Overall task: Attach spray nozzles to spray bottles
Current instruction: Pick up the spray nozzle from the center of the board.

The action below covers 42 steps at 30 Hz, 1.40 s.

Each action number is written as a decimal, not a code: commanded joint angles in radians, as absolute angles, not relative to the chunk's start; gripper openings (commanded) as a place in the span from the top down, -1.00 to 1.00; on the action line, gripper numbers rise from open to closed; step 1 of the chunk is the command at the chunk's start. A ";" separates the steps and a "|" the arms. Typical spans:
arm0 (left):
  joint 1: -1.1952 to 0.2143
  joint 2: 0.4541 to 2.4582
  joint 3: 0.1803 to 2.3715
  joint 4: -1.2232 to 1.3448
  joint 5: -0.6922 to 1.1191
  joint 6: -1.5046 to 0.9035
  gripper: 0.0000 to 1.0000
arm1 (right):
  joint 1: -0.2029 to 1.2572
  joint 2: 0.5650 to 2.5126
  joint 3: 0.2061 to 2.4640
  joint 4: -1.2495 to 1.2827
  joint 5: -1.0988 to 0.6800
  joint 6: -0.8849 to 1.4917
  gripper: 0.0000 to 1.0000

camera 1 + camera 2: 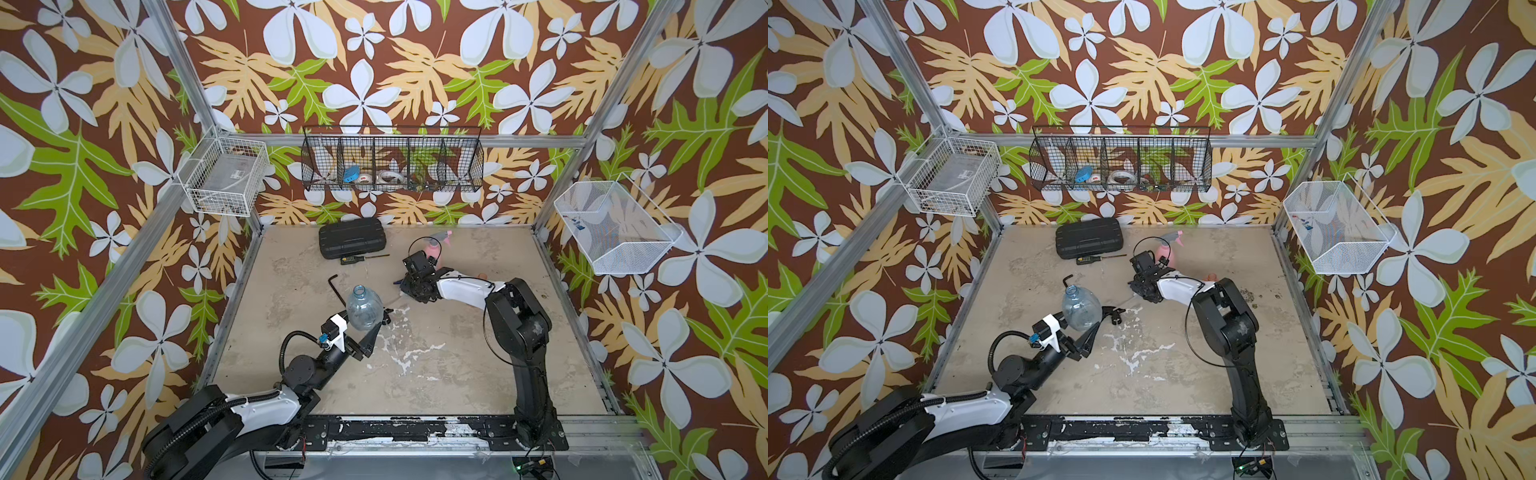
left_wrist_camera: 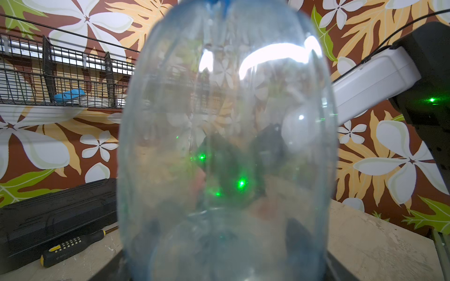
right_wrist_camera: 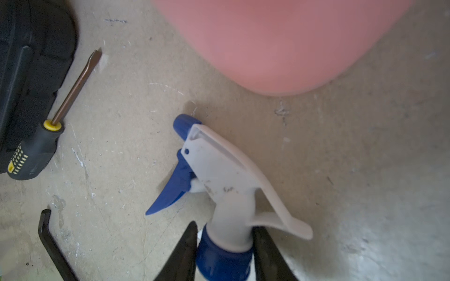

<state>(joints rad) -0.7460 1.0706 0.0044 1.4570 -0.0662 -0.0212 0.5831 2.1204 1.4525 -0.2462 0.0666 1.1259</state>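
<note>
My left gripper (image 1: 366, 323) is shut on the clear bluish spray bottle (image 1: 364, 306), held upright with its neck open. That bottle (image 2: 226, 146) fills the left wrist view, and the fingers (image 2: 300, 234) show dimly through it. My right gripper (image 3: 225, 243) is shut on the blue collar of the white and blue spray nozzle (image 3: 219, 175), just over the table. Behind it stands the pink bottle (image 1: 433, 248), wearing a pink and grey nozzle (image 1: 443, 236). A black nozzle (image 1: 1116, 313) lies by the left fingertip. The orange bottle (image 1: 482, 275) is mostly hidden behind the right arm.
A black ribbed case (image 1: 351, 237) lies at the back, with a screwdriver (image 1: 361, 258) in front of it. A black hex key (image 1: 334, 286) lies left of the clear bottle. Wire baskets (image 1: 392, 160) hang on the walls above the table.
</note>
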 commanded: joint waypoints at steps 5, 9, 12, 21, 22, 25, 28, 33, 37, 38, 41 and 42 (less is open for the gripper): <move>-0.744 1.058 -0.043 1.444 -0.070 -0.030 -0.60 | 0.585 2.097 1.432 -0.297 0.101 1.101 0.41; -0.745 1.062 -0.038 1.437 -0.070 -0.031 -0.60 | 0.592 2.034 1.385 -0.260 0.105 1.078 0.44; -0.745 1.063 -0.032 1.427 -0.070 -0.031 -0.60 | 0.611 1.979 1.370 -0.267 0.145 1.040 0.45; -0.745 1.051 -0.018 1.417 -0.070 -0.035 -0.60 | 0.673 1.727 1.273 -0.246 0.299 0.880 0.48; -0.745 1.050 -0.016 1.414 -0.068 -0.036 -0.60 | 0.677 1.704 1.264 -0.242 0.310 0.853 0.49; -0.744 1.049 -0.012 1.405 -0.058 -0.040 -0.60 | 0.693 1.623 1.240 -0.226 0.354 0.771 0.53; -0.744 1.062 0.000 1.394 -0.037 -0.047 -0.59 | 0.696 1.519 1.206 -0.181 0.376 0.676 0.58; -0.746 1.144 0.053 1.392 0.045 -0.063 -0.54 | 0.699 1.330 1.188 -0.095 0.410 0.478 0.68; -0.752 1.236 0.112 1.418 0.100 -0.055 -0.54 | 0.705 1.254 1.251 -0.082 0.394 0.349 0.70; -0.756 1.259 0.132 1.429 0.112 -0.053 -0.54 | 0.712 1.245 1.279 -0.091 0.393 0.318 0.71; -0.762 1.322 0.189 1.443 0.151 -0.051 -0.54 | 0.754 1.232 1.349 -0.102 0.401 0.220 0.74; -0.763 1.341 0.206 1.444 0.164 -0.051 -0.53 | 0.776 1.228 1.365 -0.095 0.403 0.187 0.73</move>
